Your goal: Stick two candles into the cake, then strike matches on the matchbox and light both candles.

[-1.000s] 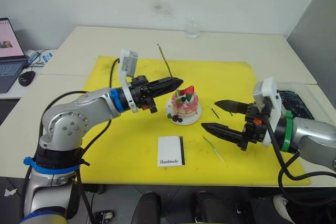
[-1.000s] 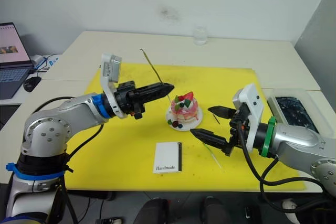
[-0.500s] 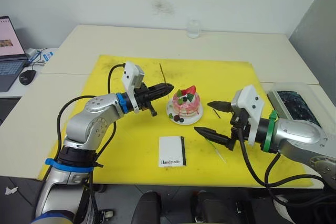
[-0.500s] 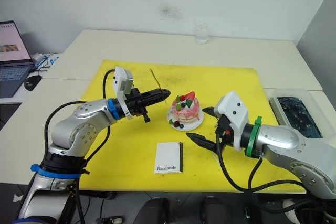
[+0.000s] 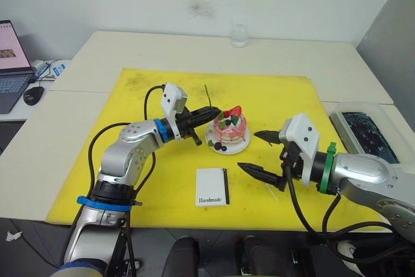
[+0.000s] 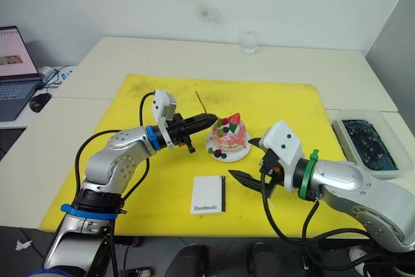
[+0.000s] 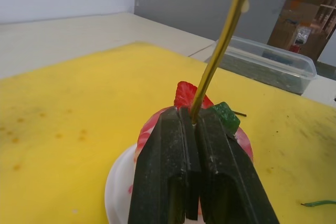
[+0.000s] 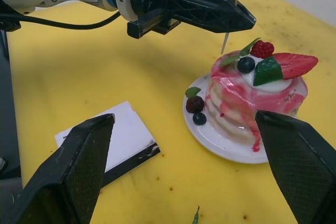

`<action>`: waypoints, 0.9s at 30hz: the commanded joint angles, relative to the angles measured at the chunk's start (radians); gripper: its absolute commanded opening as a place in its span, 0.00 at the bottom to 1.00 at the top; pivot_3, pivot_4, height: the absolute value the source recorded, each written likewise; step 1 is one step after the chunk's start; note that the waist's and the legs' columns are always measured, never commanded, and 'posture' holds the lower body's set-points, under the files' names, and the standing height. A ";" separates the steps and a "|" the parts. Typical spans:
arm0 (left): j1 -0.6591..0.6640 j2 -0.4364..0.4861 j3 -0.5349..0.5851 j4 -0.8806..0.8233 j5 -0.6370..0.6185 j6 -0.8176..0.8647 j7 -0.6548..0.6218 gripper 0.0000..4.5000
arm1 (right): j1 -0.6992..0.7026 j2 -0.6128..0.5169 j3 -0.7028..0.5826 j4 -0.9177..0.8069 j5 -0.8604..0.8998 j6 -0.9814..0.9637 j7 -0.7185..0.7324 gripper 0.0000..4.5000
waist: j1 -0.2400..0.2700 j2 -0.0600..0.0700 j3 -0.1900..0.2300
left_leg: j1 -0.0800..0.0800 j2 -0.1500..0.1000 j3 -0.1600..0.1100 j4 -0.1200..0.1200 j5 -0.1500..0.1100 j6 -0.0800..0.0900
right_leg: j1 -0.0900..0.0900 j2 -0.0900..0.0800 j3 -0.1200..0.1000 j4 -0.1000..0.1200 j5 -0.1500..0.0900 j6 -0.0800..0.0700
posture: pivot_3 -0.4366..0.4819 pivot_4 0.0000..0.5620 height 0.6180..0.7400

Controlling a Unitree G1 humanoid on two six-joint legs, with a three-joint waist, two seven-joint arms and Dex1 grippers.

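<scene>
Gripping one candle (image 5: 207,92) upright between closed fingers, the left gripper (image 5: 217,112) sits just beside the cake (image 5: 228,130) on the yellow mat (image 5: 130,180); the matchbox (image 5: 211,187) lies in front, the right gripper (image 5: 259,154) spread wide alongside, a plastic tub (image 5: 363,135) beyond. Left wrist view: candle (image 7: 223,40) rises before the strawberry (image 7: 185,94). Right wrist view: cake (image 8: 253,102) partly hidden by the right finger, matchbox (image 8: 113,140) nearby, left gripper (image 8: 242,20) above.
</scene>
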 commanded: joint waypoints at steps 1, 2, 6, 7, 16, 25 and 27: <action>-0.031 -0.019 0.013 -0.006 0.023 -0.034 -0.001 0.00 | 0.007 0.008 -0.018 -0.039 -0.014 -0.002 0.010 0.99 | 0.000 0.000 0.000 | 0.000 0.000 0.000 0.000 0.000 0.000 | 0.000 0.000 0.000 0.000 0.000 0.000 | 0.48 0.27 1.00; -0.033 -0.026 0.016 -0.004 0.024 -0.033 0.001 0.00 | 0.009 0.011 -0.019 -0.041 -0.017 -0.001 0.011 0.99 | 0.000 0.000 0.000 | 0.000 0.000 0.000 0.000 0.000 0.000 | 0.000 0.000 0.000 0.000 0.000 0.000 | 0.48 0.27 1.00; -0.038 -0.038 0.017 -0.006 0.034 -0.025 0.000 0.00 | 0.019 0.020 -0.020 -0.047 -0.029 0.004 0.015 0.99 | 0.000 0.000 0.000 | 0.000 0.000 0.000 0.000 0.000 0.000 | 0.000 0.000 0.000 0.000 0.000 0.000 | 0.48 0.27 1.00; -0.038 -0.039 0.017 -0.007 0.039 -0.026 -0.002 0.00 | 0.022 0.021 -0.019 -0.049 -0.031 0.005 0.016 0.99 | -0.001 0.000 0.000 | 0.000 0.000 0.000 0.000 0.000 0.000 | 0.000 0.000 0.000 0.000 0.000 0.000 | 0.48 0.27 1.00; -0.023 -0.044 0.017 -0.003 0.069 -0.041 -0.009 0.00 | 0.020 0.030 -0.021 -0.049 -0.041 0.019 0.022 0.99 | -0.001 0.000 0.000 | 0.000 0.000 0.000 0.000 0.000 0.000 | 0.000 0.001 0.000 0.001 0.000 0.000 | 0.48 0.27 1.00; -0.011 -0.047 0.033 0.001 0.072 -0.048 0.002 0.00 | 0.028 0.032 -0.019 -0.050 -0.052 0.021 0.031 0.99 | -0.001 0.000 0.000 | 0.000 0.000 0.000 0.000 0.000 0.000 | 0.000 0.001 0.000 0.001 0.000 0.000 | 0.48 0.27 1.00; -0.005 -0.047 0.033 -0.003 0.073 -0.048 0.002 0.00 | 0.030 0.031 -0.019 -0.050 -0.056 0.020 0.035 0.99 | -0.001 0.000 0.000 | 0.000 0.000 0.000 0.000 0.000 0.000 | 0.000 0.001 0.000 0.001 0.000 0.000 | 0.48 0.27 1.00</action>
